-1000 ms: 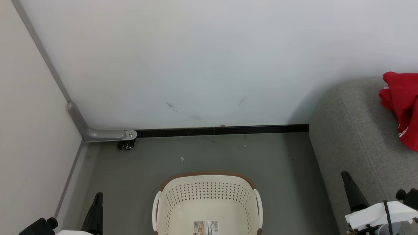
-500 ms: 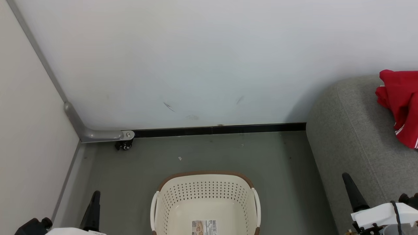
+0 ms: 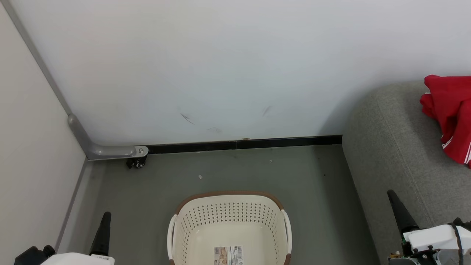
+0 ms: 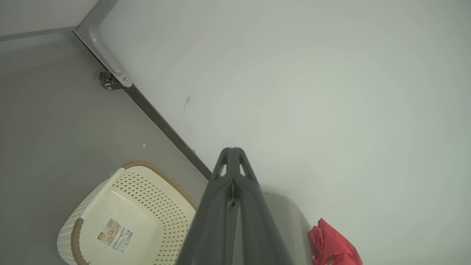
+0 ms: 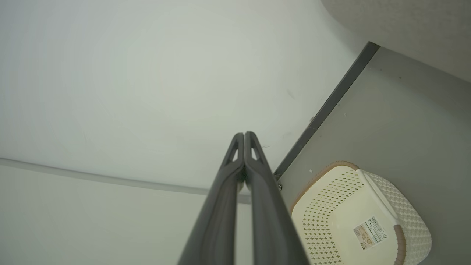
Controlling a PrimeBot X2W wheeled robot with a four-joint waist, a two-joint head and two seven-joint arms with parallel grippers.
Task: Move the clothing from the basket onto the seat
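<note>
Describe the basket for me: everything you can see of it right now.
The basket is an oval tub of cream-white plastic with perforated walls, a brown rim and white side handles. A printed barcode label is stuck to its smooth inner bottom; its inside holds nothing else. It stands upright on the grey floor, apart from the grey sofa to the robot's right. Nothing touches it but the floor.

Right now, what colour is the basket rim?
Brown, on a cream-white perforated basket; clearest in the head view.
</note>
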